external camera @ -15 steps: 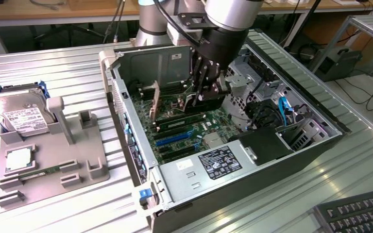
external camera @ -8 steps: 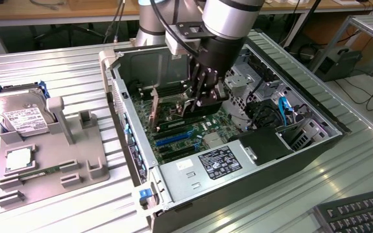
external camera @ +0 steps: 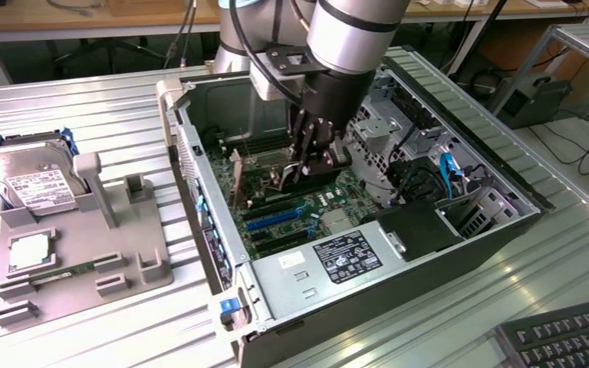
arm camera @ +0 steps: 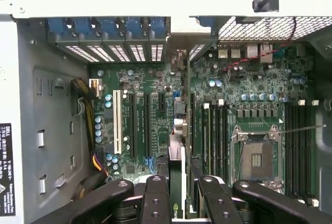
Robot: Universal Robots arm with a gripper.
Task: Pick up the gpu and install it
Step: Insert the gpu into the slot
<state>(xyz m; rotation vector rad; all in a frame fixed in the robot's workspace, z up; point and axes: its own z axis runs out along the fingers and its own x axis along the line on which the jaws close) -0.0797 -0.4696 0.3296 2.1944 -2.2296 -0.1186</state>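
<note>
The gpu (external camera: 258, 175) stands on edge inside the open computer case (external camera: 197, 176), over the green motherboard's (external camera: 305, 207) expansion slots. Its tan bracket end points at the case's rear wall. My gripper (external camera: 297, 170) reaches down into the case and is shut on the card's upper edge. In the wrist view the gpu (arm camera: 177, 154) appears edge-on as a thin strip between my black fingers (arm camera: 155, 198), with the gripper (arm camera: 180, 195) straddling it. The card lines up with a slot (arm camera: 182, 125) beside the long black slots and the white slot (arm camera: 116, 123). Whether the card's lower edge is seated is hidden.
A grey parts holder (external camera: 120, 245) at the exterior view's left carries a silver hard drive (external camera: 34, 188), a processor (external camera: 28, 253) and a memory stick (external camera: 64, 272). The power supply (external camera: 346, 257), drive cage (external camera: 386, 126) and blue cables (external camera: 448, 172) crowd the case. A keyboard (external camera: 570, 337) lies at the lower right.
</note>
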